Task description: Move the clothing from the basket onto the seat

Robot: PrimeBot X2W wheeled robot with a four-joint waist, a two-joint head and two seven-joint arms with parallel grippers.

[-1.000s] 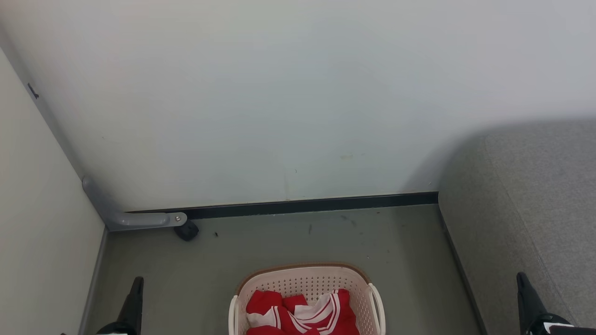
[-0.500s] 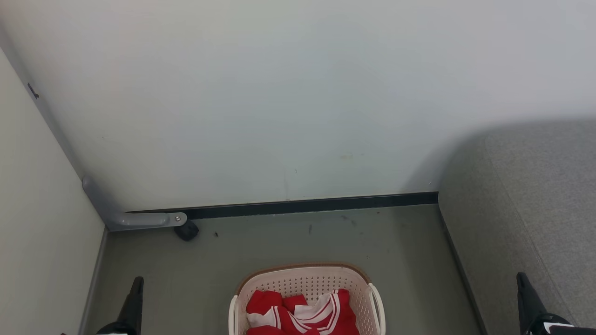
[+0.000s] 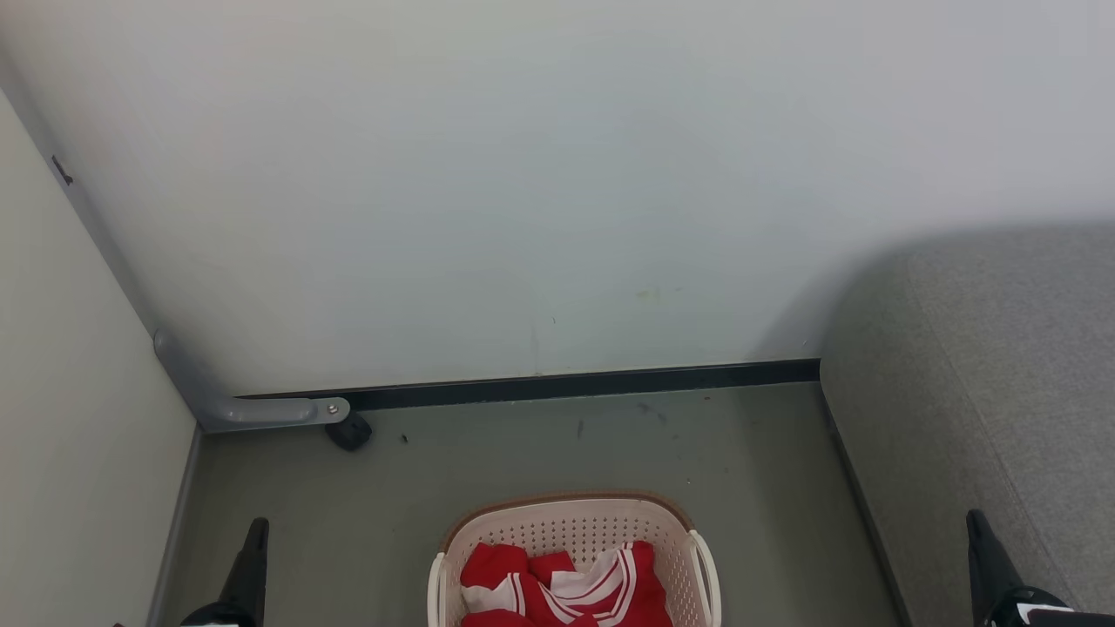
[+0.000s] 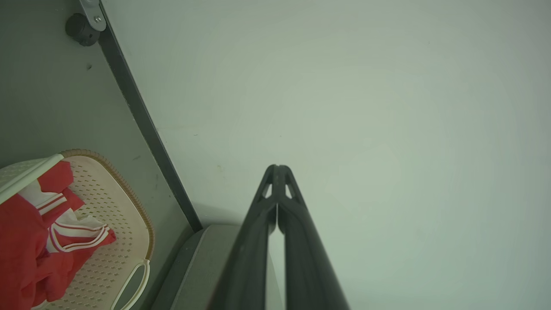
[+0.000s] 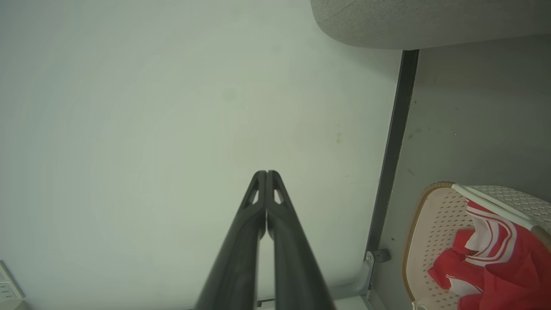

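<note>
The small oval cream plastic basket [image 3: 566, 529], with perforated walls and a brown rim, stands on the smooth grey-green floor [image 3: 523, 453] at the bottom middle of the head view. Its near part is cut off by the frame edge. The bright red clothing with white striped trim [image 3: 557, 592] lies bunched inside the basket, below the rim and clear of the far wall. A white loop handle [image 3: 707, 566] sticks out from the basket's right side.

The large grey woven-fabric seat [image 3: 1002, 392] takes up the right side. Its rounded front edge drops to the floor to the right of the basket, and a strip of bare floor lies between the two. The seat's far end meets the pale wall [image 3: 523, 218].

Beyond the basket, open floor runs to a black skirting strip [image 3: 566, 383] at the foot of that wall. On the left a cream side panel [image 3: 70, 435] closes off the floor. A grey metal bracket [image 3: 253, 409] sits at the corner, with a small black round foot [image 3: 350, 431] just beside it, well apart from the basket.

The left gripper [image 4: 277, 167] has its two long dark fingers pressed together tip to tip and holds nothing. In the head view it shows over the floor between the basket and the side panel, apart from both. The right gripper [image 5: 266, 172] is likewise closed and empty. It shows against the seat's front edge at the lower right, well apart from the basket. In each wrist view the fingers point at bare wall.
</note>
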